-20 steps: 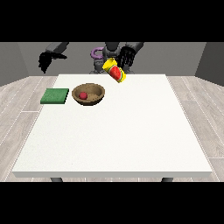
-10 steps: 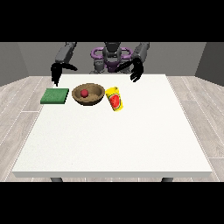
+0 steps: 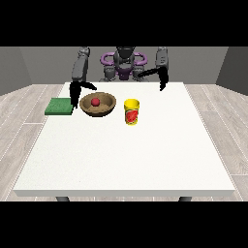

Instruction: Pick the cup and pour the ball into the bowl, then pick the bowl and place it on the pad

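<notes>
Nearest on the white surface [image 3: 126, 155], just right of centre, the yellow cup [image 3: 131, 112] stands upright. Left of it, the brown bowl [image 3: 98, 104] holds the red ball [image 3: 96, 101]. Farther left lies the green pad [image 3: 59, 106]. Beside the bowl's left rim hangs one hand [image 3: 74, 96], fingers straight, holding nothing. At upper right, the other hand [image 3: 163, 83] hangs too, its fingers relaxed.

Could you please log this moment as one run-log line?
ball: in bowl | cup: upright on table | bowl: beside pad, not on it
</notes>
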